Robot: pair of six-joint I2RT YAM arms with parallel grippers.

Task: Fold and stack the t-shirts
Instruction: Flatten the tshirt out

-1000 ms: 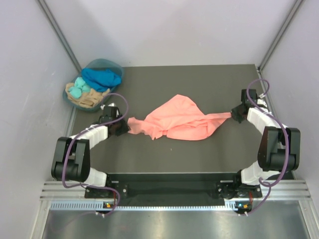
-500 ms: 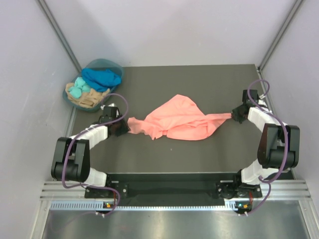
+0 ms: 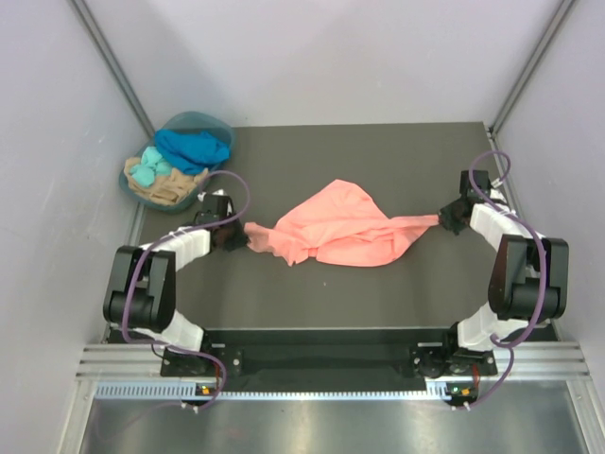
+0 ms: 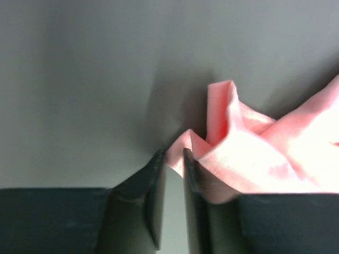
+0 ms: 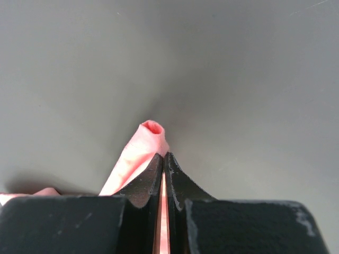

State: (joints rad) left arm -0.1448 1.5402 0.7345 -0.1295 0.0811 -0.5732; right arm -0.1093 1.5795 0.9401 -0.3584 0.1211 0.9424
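Left arm's elbow has swung in closer to the table (image 3: 378, 161) vs. a sec ago, & the left gripper (image 3: 236, 235) has slid a tiny bit toward the pink t-shirt (image 3: 345, 227). Its fingers have also come closer together. Right arm & shirt look the same as before.

Left gripper (image 4: 175, 153), wrist view: the two black fingers (image 4: 153, 180) have only a thin gap btw them. A little bump of the pink t-shirt (image 4: 265, 159) sits right at the tips, & more of the cloth lies beneath & beyond the right-hand finger. Can't tell if the cloth is squeezed yet.

Right gripper (image 3: 444, 219) is at the other end of the shirt, near the right edge of the table. In its wrist view the right gripper (image 5: 163, 155) is pressed tight together w/ a thin pink line btw the fingers. A small roll of the pink t-shirt (image 5: 139, 153) pokes out past the tips, so it has hold of that end.

Pink t-shirt lies crumpled in the mid of the dark table. One thin end reaches out to each gripper, w/ a big bunched lump in the middle.

Far left corner: a round teal basket (image 3: 194, 121) w/ a blue t-shirt (image 3: 194, 147) on top. A turquoise t-shirt (image 3: 146, 170) & a tan t-shirt (image 3: 165, 189) spill out at its near side. All are well apart from the pink one.
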